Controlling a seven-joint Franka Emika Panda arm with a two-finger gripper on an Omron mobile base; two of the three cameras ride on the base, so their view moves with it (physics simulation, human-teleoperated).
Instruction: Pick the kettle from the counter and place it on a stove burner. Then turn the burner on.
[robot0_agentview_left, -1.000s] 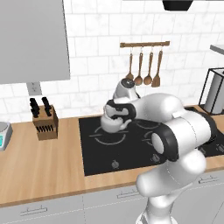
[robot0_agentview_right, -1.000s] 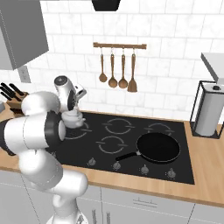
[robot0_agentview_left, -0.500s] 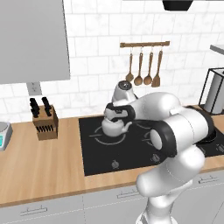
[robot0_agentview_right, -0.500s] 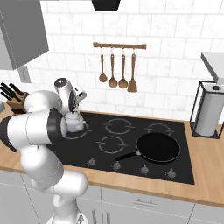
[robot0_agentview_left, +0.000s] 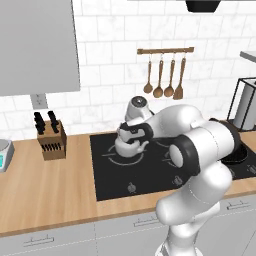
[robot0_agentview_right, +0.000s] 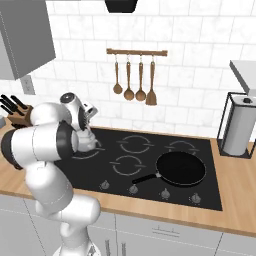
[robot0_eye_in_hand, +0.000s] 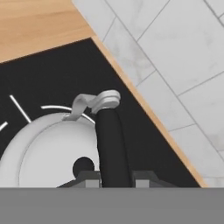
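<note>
In the left base view the kettle (robot0_agentview_left: 129, 144) sits just left of centre in the frame, low over the rear-left ring of the black hob (robot0_agentview_left: 150, 172), and it looks lower than a second ago, when it hung slightly higher over the hob; half a second ago it was already nearly this low, so the descent is about finished. The gripper (robot0_agentview_left: 136, 129) stands above it at the black handle, with the white arm sweeping in from the lower right, and the counter (robot0_agentview_left: 45, 185) with its knife block (robot0_agentview_left: 50, 141) lies to the left. In the right base view the kettle (robot0_agentview_right: 88, 141) shows at the left of the frame, half hidden behind the arm's elbow, over the stove burner (robot0_agentview_right: 85, 151) at the hob's rear-left corner; the frying pan (robot0_agentview_right: 180, 168) rests on the hob toward the lower right, well apart from it. Whether the kettle's base already touches the glass I cannot tell from either side. In the hand view the kettle (robot0_eye_in_hand: 52, 153) occupies the lower left, handle mount toward the upper middle, and the two fingertips (robot0_eye_in_hand: 89, 178) at the bottom edge are clamped on the arched handle (robot0_eye_in_hand: 111, 144), one on each side. I judge that placing is all but done: letting go comes next, then the knobs (robot0_agentview_right: 132, 190) along the hob's front edge.
</note>
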